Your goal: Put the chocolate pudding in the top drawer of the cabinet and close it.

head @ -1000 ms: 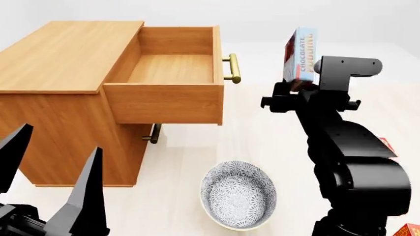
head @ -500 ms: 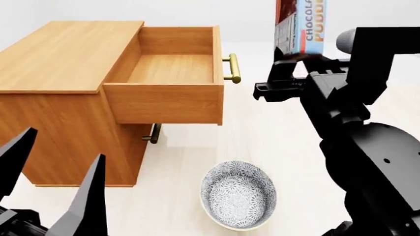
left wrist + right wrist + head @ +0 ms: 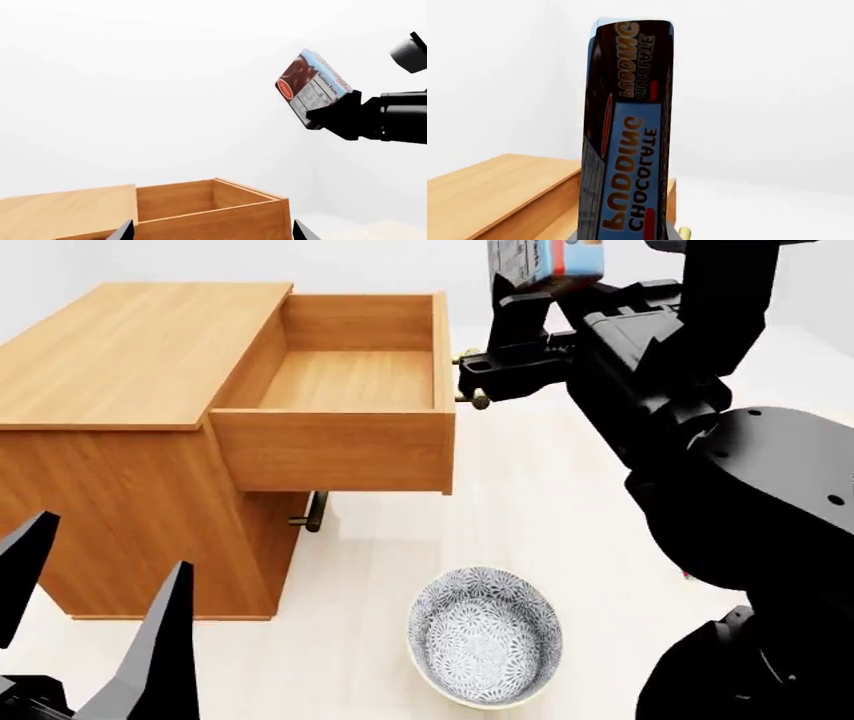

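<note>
The right tool (image 3: 541, 290) is clamped on the pudding (image 3: 545, 258), gripping the box by its lower end. In the head view the box is raised high, cut off by the top edge of the picture, and sits just beyond the drawer's front edge near the handle (image 3: 470, 380). In the left wrist view the pudding (image 3: 310, 86) is tilted, with its nutrition label facing the camera, well above the drawer (image 3: 213, 212). In the right wrist view the pudding (image 3: 627, 140) fills the centre of the picture, its narrow side printed "CHOCOLATE PUDDING".

The top drawer (image 3: 350, 380) is pulled fully out of the cabinet (image 3: 134, 350). Its interior is bare wood. The brass handle is partly hidden behind the right arm. Below it, the lower drawer's handle (image 3: 315, 512) shows only in part.

The left tool (image 3: 94, 640) is low at the near left, with its two pointed fingers (image 3: 160, 650) spread apart and holding nothing.

A patterned bowl (image 3: 483, 636) stands on the floor (image 3: 561, 500), in front of the cabinet and apart from it.
</note>
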`<state>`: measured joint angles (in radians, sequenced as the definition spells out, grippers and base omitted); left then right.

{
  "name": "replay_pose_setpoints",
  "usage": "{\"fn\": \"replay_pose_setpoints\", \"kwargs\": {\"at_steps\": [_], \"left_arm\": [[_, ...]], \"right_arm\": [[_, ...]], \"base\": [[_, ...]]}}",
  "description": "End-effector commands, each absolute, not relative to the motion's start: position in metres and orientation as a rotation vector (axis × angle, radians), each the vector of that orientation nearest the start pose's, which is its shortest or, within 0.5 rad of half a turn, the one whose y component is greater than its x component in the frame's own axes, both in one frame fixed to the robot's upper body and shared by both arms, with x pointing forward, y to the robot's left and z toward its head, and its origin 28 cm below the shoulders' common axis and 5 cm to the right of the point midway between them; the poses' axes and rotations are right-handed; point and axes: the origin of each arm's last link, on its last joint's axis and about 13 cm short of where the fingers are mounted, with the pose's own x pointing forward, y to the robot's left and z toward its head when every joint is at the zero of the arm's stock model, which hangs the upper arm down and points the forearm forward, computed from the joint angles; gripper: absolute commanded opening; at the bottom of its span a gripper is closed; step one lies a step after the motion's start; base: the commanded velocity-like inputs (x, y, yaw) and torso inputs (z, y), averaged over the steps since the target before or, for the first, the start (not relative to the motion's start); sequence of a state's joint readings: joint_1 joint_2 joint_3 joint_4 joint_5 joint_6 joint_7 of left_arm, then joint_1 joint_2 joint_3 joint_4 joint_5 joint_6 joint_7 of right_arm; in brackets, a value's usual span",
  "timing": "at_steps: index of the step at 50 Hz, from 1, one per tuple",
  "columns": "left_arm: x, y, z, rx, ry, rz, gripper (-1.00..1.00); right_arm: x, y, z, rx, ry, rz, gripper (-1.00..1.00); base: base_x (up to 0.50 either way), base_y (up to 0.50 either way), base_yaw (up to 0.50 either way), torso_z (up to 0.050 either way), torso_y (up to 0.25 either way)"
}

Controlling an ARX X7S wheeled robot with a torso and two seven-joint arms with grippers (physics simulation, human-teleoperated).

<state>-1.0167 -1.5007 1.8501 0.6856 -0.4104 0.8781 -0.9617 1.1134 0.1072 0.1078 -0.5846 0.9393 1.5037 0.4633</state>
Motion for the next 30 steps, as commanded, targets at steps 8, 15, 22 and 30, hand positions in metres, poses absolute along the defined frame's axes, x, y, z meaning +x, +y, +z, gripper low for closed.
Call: {"fn": "replay_pose_setpoints", "kwargs": {"at_steps": [8, 15, 22, 30], "left_arm": [[0.114, 0.284, 0.173, -0.031, -0.484, -0.344, 1.00], [0.114, 0.286, 0.171, -0.036, -0.481, -0.344, 1.00], [0.115, 0.290, 0.168, -0.050, -0.476, -0.337, 1.00], [0.118, 0.294, 0.164, -0.068, -0.469, -0.328, 1.00]], "right_arm": [[0.266, -0.069, 0.322, 0.043, -0.329, 0.365, -1.00], [0.293, -0.062, 0.331, 0.036, -0.303, 0.384, -1.00], [0.315, -0.053, 0.343, 0.021, -0.257, 0.413, -1.00], [0.328, -0.043, 0.351, -0.001, -0.199, 0.458, -1.00]], "base": [[0.00, 0.00, 0.00, 0.000, 0.000], [0.00, 0.00, 0.00, 0.000, 0.000], [0.00, 0.00, 0.00, 0.000, 0.000], [0.00, 0.00, 0.00, 0.000, 0.000]]}}
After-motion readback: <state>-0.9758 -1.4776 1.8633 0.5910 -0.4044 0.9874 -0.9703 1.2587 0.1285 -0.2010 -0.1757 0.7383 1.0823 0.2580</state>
